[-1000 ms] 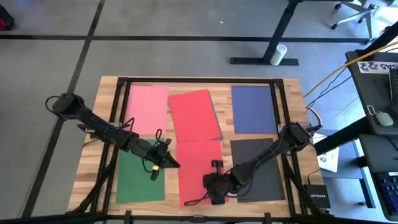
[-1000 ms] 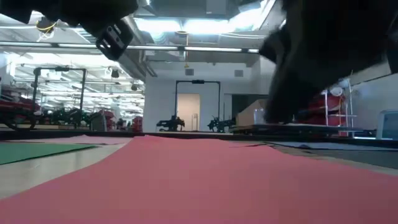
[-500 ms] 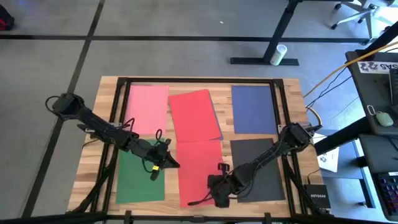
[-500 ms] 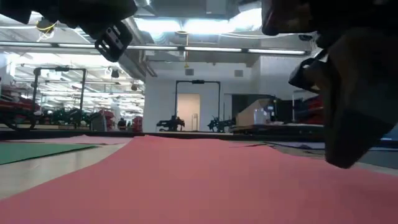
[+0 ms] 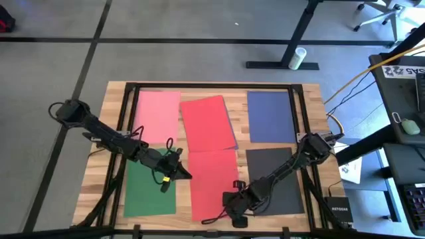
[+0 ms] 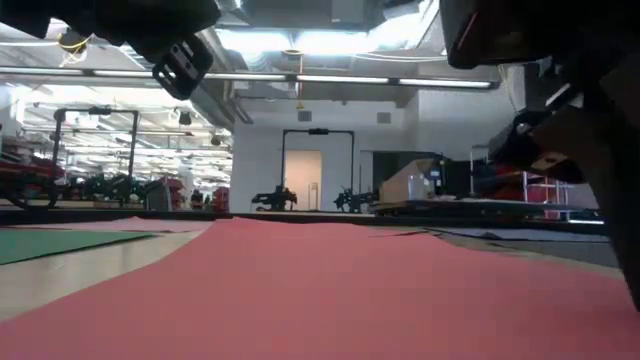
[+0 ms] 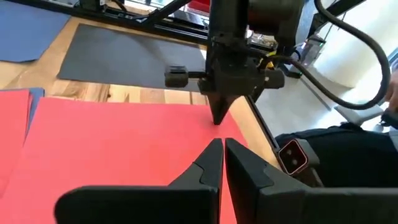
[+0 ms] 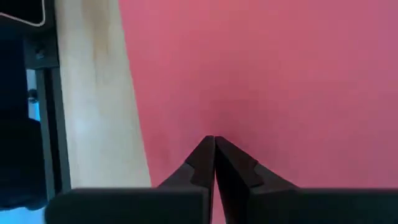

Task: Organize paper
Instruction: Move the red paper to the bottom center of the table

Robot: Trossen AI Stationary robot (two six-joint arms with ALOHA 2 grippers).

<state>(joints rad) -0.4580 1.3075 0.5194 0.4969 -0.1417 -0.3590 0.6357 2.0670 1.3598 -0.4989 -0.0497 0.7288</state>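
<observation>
Paper, seven sheets, laid flat in two rows on wooden table [image 5: 312, 99]: far row pink sheet [image 5: 158, 109], upper red sheet [image 5: 207, 124] tilted over a mostly hidden blue sheet, navy sheet [image 5: 269, 116]; near row green sheet [image 5: 147, 192], lower red sheet [image 5: 209, 176], black sheet [image 5: 282, 174]. Upper red sheet's near edge touching or slightly overlapping lower red sheet; a sliver of blue visible at its right edge. Count by colour: one pink, two red, one navy, one blue, one green, one black. Arms, two. Right gripper [image 5: 234, 211] set over near right corner of lower red sheet, close to table's front edge; fingers [image 8: 206, 163] pressed together to a point, tips low over red surface beside bare wood, touching or just clear not determinable. Left gripper [image 5: 180, 174] poised at boundary between green sheet and lower red sheet, fingers [image 7: 211, 165] together, nothing between them. Full layout and colour count given only by high view. Low view limited to red expanse [image 6: 320, 290], strips of green and pink at one side, dark sheets at the other, parts of both arms, room behind. Left wrist view alone showing right gripper [image 7: 219, 115] pointing straight down over lower red sheet, black sheet [image 7: 124, 56] beyond.
</observation>
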